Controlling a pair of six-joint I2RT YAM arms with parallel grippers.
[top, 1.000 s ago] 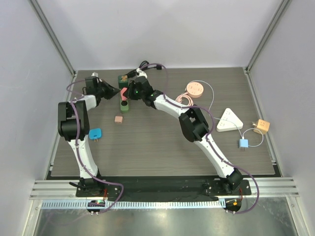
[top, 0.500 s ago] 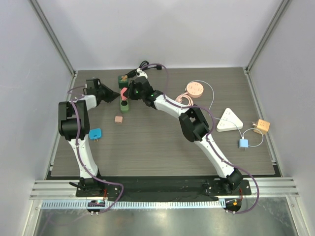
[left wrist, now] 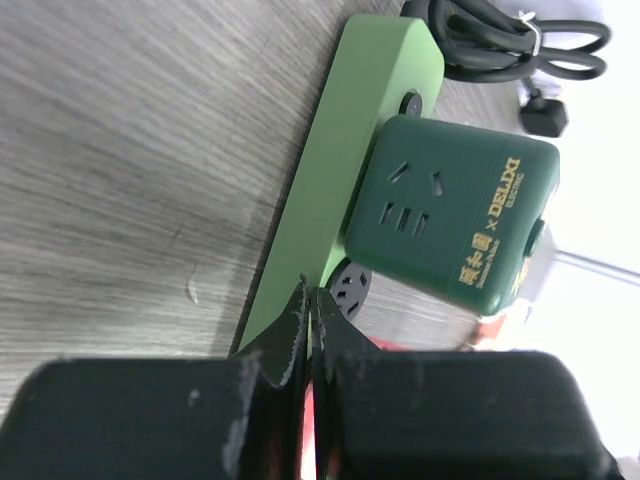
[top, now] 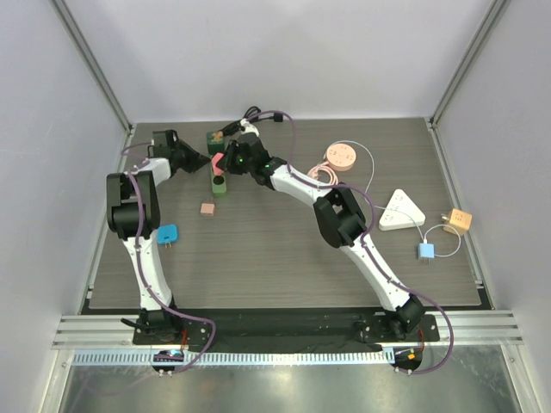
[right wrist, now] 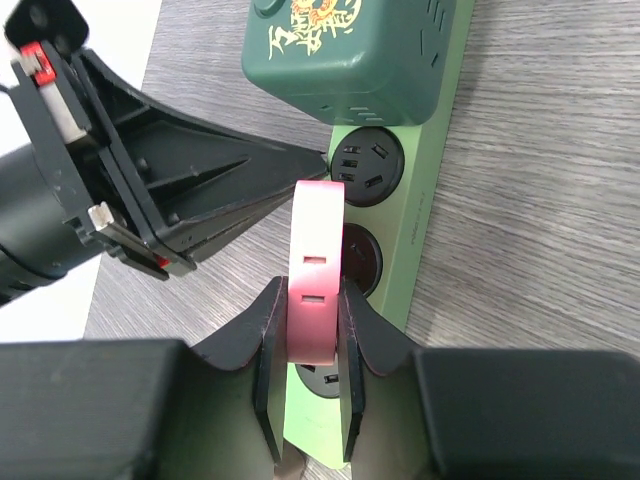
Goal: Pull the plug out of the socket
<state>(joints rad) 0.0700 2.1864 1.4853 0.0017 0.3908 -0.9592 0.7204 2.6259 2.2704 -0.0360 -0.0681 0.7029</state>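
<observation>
**Plug gripped, strip braced, pull is next**

The grey wood-grain desk (top: 284, 249) fills my top view, and both arms reach to its eleven o'clock corner. There the long light-green plastic power strip (right wrist: 430, 230) lies flat, running from twelve to six o'clock. A dark green cube adapter (left wrist: 450, 215) sits plugged into its twelve o'clock end, with a coiled black cable (left wrist: 510, 40) on the desk beyond it.

The task's thing, a flat pink plastic plug (right wrist: 316, 270), stands about midway along the strip, over one of its round dark sockets. The right end effector (right wrist: 310, 300) comes in from the strip's three o'clock side and is clamped on the pink plug, one finger on each broad face. I can't tell from either wrist view whether the prongs are seated or already partly out.

The left end effector (left wrist: 308, 300) comes in from nine o'clock, clenched on nothing. Its tips sit at the strip's long edge, just beside a socket. I read that as a brace against the strip.

So I judge this to be the extraction step: grip made, pull pending. The next move calls for drawing the plug straight away from the socket face, without twisting it. The left tips need to hold the strip down, or it may lift with the plug.
</observation>
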